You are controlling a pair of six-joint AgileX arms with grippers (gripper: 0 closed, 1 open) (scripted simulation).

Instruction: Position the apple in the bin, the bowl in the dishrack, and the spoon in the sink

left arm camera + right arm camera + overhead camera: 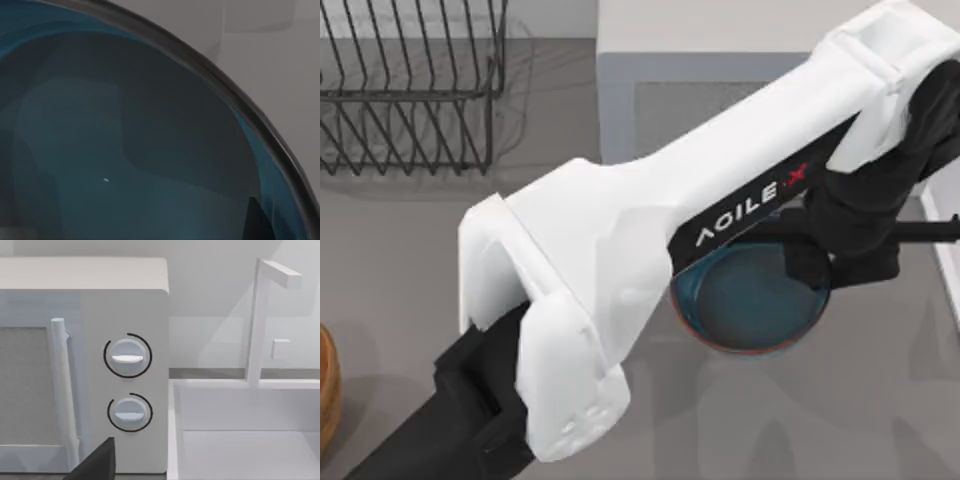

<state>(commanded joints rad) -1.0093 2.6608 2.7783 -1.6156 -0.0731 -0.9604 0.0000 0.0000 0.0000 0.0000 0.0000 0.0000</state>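
Left end effector [825, 262], at the end of an arm stretched diagonally across the table [410, 250], hangs over the bowl's [752, 300] far right edge; finger state cannot be told. Bowl sits before the microwave [720, 60], well apart from the dishrack [410, 90] and bin [328, 390].

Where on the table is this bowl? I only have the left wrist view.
Observer: The bowl sits right of centre, just in front of the microwave, under the left tool.
Operator: And the dishrack?
Observer: The dishrack is at the far left corner, well apart from the bowl.
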